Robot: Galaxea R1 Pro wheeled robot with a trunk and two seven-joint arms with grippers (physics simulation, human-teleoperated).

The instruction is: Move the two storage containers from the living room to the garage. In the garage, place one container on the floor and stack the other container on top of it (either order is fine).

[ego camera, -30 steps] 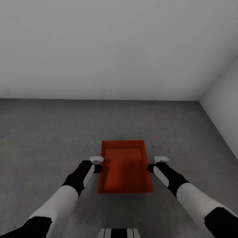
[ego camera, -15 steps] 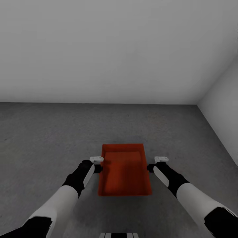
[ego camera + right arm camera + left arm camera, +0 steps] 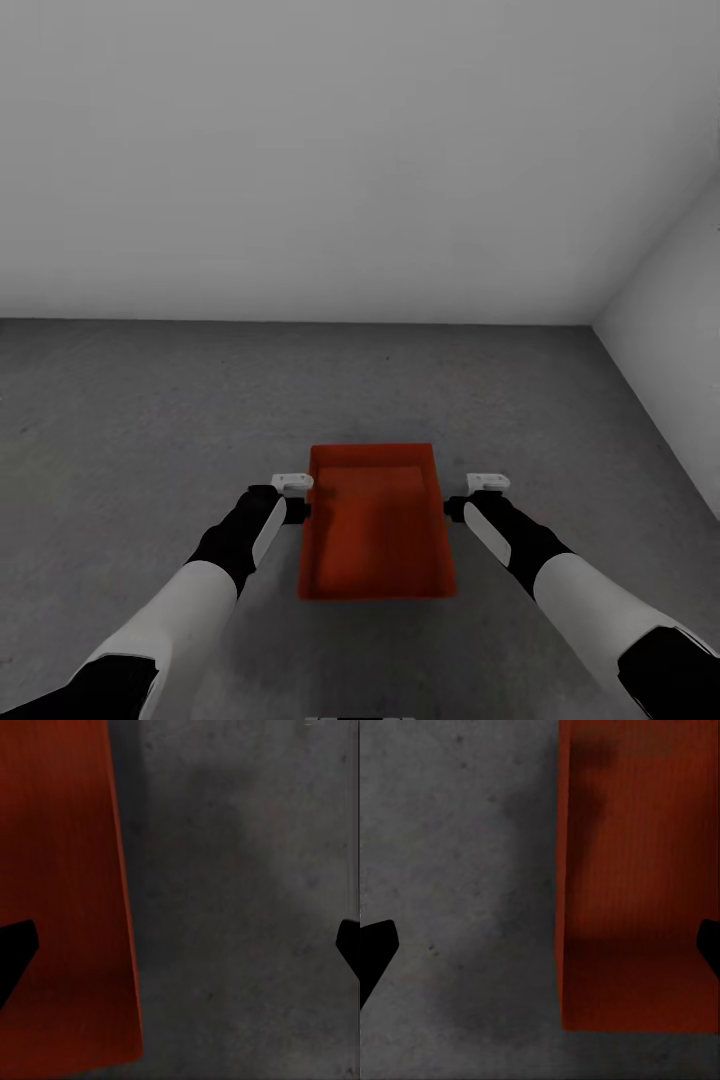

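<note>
One red-orange storage container (image 3: 375, 530) sits lidless on the dark grey floor (image 3: 150, 420) between my two arms. My left gripper (image 3: 296, 498) hangs open over its left wall. In the left wrist view the container (image 3: 637, 907) lies under one dark fingertip (image 3: 709, 945), and the other fingertip is over bare concrete. My right gripper (image 3: 462, 498) is open over the right wall; the right wrist view has the container (image 3: 60, 907) beneath one fingertip (image 3: 15, 952). Neither gripper holds anything. The second container is out of view.
A plain white wall (image 3: 300, 150) stands ahead, and a second white wall (image 3: 670, 300) closes the right side, forming a corner at the back right. Grey concrete floor spreads wide to the left of the container and beyond it.
The whole scene has slid down and the container looks slightly smaller while my arms hold their place in the picture, so the camera has moved. Both grippers stay open.
</note>
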